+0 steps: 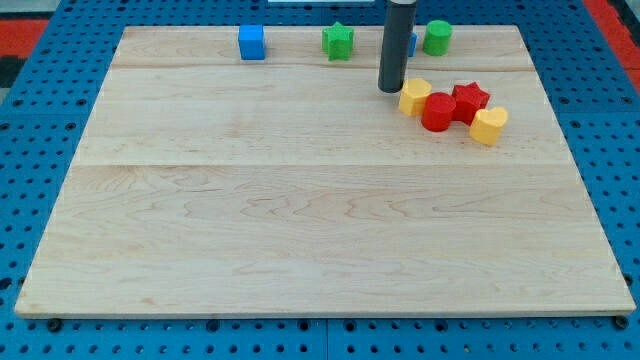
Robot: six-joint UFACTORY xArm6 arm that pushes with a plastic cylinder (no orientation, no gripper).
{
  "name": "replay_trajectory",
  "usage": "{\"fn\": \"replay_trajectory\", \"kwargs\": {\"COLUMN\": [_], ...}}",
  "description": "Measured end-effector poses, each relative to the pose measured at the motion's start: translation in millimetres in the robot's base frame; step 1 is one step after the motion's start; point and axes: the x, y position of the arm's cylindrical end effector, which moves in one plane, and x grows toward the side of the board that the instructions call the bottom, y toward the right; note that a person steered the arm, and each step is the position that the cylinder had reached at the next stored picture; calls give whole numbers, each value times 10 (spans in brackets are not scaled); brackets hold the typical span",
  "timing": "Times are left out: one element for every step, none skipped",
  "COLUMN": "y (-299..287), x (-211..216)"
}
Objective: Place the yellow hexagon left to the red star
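The yellow hexagon (415, 97) lies at the view's upper right, touching the left side of a red round block (438, 112). The red star (470, 99) sits just right of that red block, so the red block lies between hexagon and star. A yellow heart-like block (489, 125) touches the star's lower right. My tip (390, 90) stands on the board just left of the yellow hexagon, very close to it or touching it.
A blue cube (251, 42) and a green star (338, 41) lie near the view's top edge. A green round block (437, 37) sits at the top right. A blue block (411, 44) is mostly hidden behind the rod. The wooden board (300, 220) lies on a blue pegboard.
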Motion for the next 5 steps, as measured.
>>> {"fn": "replay_trajectory", "kwargs": {"y": [106, 181, 238, 246, 187], "x": [0, 0, 0, -17, -56]}}
